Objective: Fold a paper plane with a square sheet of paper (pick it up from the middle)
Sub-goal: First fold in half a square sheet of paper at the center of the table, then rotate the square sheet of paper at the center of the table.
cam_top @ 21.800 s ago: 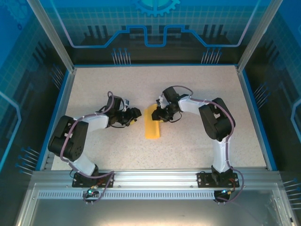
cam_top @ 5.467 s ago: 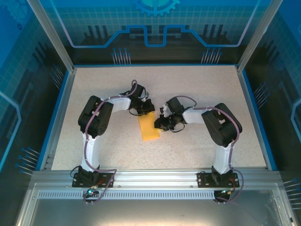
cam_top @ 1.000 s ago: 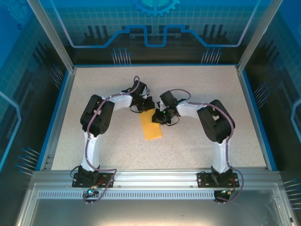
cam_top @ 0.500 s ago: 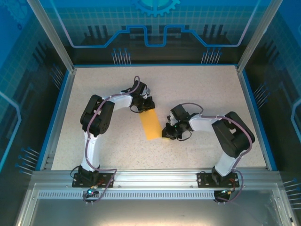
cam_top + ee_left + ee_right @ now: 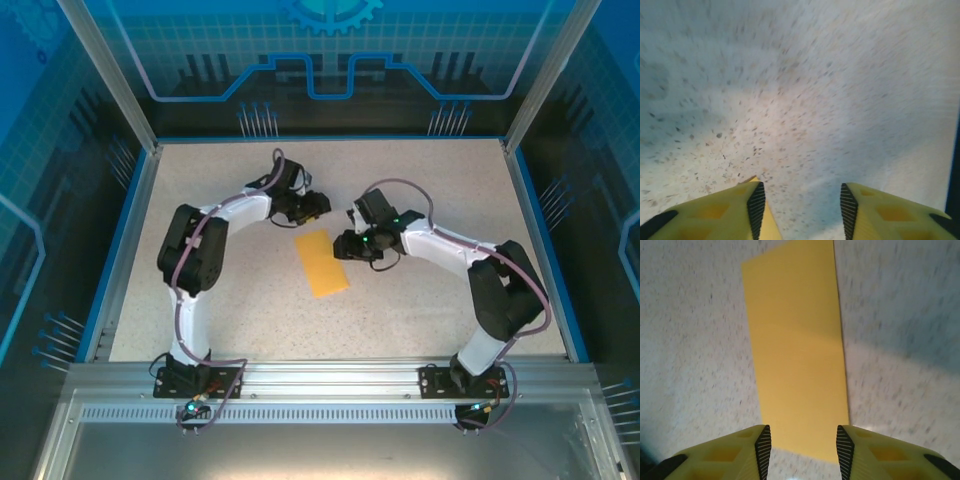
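Paper (image 5: 322, 262) lies flat on the counter (image 5: 430, 190), a narrow yellow-orange rectangle between the two sets of fingers.

Top view: left fingers (image 5: 317, 205) sit past its far short end, a small gap off it. Right fingers (image 5: 342, 246) are just beside its right long edge, near the far corner. Can't tell contact from up there.

Right wrist view fills that in: right fingers (image 5: 762, 442) are spread with nothing clamped. Paper (image 5: 797, 355) runs straight ahead of them, its near short edge crossing the gap between the tips. Its face is smooth, no crease line visible, edges crisp.

Left wrist view: left fingers (image 5: 756, 200) are likewise spread and released, with bare speckled counter (image 5: 805, 100) ahead. There's a yellow sliver beside the left pad, can't tell if it's paper. That view is blurred.

Room: bare counter on every side of the paper, which is well apart from the blue rim (image 5: 128, 240). The widest free area is behind both sets of fingers, toward the bases.

Counter is off-white with dark speckle, matte. Around it stand aluminium posts (image 5: 107, 75) and blue walls with printed line graphics. An aluminium rail (image 5: 330, 380) along the near edge carries both bases.
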`<action>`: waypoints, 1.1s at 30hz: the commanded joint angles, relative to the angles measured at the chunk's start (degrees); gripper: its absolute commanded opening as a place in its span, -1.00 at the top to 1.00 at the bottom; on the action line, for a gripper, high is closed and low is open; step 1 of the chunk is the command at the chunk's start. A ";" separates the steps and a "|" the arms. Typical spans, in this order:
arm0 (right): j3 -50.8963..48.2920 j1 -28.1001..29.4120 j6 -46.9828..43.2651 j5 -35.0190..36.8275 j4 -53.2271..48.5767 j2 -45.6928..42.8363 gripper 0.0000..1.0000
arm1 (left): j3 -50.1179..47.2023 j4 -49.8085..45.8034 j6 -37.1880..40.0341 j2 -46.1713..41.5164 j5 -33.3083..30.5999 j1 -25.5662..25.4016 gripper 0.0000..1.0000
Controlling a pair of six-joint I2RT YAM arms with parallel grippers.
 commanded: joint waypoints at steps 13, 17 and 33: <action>24.96 5.68 -9.74 8.81 -7.53 25.04 0.21 | -23.83 -3.79 -7.16 -23.40 -9.11 8.12 -0.39; 26.23 5.29 -7.54 11.15 -8.85 27.45 0.18 | -28.34 -2.99 -9.21 -25.48 -7.75 8.22 -0.42; 12.55 2.20 14.10 12.84 -7.90 21.13 0.16 | -39.58 0.56 -15.42 -30.48 3.64 4.59 -0.45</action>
